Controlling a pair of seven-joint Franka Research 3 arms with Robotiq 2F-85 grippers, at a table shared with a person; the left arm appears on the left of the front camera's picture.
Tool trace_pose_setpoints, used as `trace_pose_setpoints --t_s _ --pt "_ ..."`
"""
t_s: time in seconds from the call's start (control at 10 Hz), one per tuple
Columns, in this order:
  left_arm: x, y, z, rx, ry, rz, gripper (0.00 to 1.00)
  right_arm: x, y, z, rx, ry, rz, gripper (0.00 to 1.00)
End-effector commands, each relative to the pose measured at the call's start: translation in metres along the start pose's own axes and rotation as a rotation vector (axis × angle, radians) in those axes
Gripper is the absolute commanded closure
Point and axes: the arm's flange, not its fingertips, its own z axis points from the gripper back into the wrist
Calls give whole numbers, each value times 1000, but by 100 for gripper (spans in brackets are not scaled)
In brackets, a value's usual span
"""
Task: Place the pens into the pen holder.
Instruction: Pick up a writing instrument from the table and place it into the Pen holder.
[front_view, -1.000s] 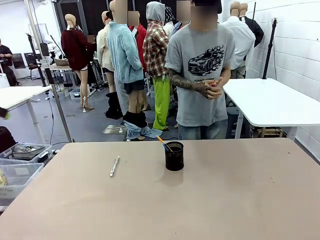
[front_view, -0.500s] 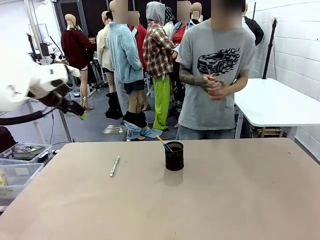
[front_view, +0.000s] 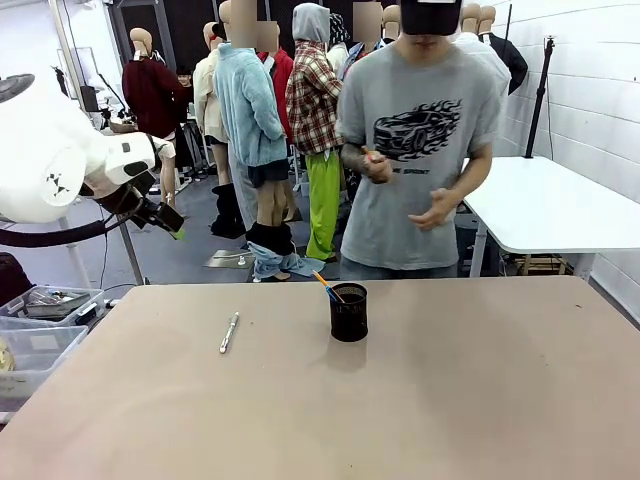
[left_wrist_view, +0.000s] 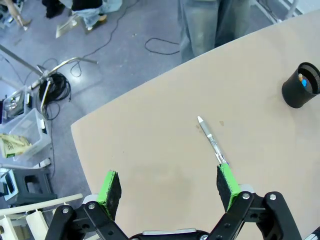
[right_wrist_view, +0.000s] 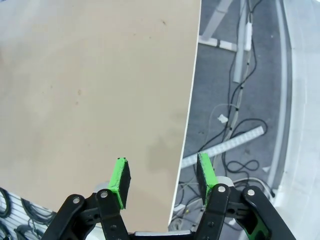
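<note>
One pen left out, both sets of jaws empty.
My left jaws hang spread wide and grasp nothing, high up and well left of the pen holder (front_view: 348, 312), tilted down toward the silver pen (front_view: 229, 333), I judge to line up a pick. That pen lies flat on the table (front_view: 450, 400), left of the holder, not yet in. An orange pencil (front_view: 323, 282) and a blue-tipped one (front_view: 331, 293) lean inside the holder. My right jaws, partly spread and bare, wait over the table's edge, out of the way.
</note>
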Motion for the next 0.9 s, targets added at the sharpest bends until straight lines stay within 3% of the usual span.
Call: trace_pose_setpoints --t_s 0.0,0.1,0.2,0.5,0.8 --pt "3 -1 -45 -5 103 14 0 1 0 -2 -21 0 -2 32" --pt "12 -5 -69 -63 158 77 0 1 0 -2 -21 0 -2 32" --pt "22 -9 -95 -41 215 109 0 1 0 -2 -21 0 -2 32" --pt "18 -40 -168 -69 428 82 0 1 0 -2 -21 0 -2 32" --pt "2 -60 -204 -85 499 127 0 1 0 -2 -21 0 -2 32"
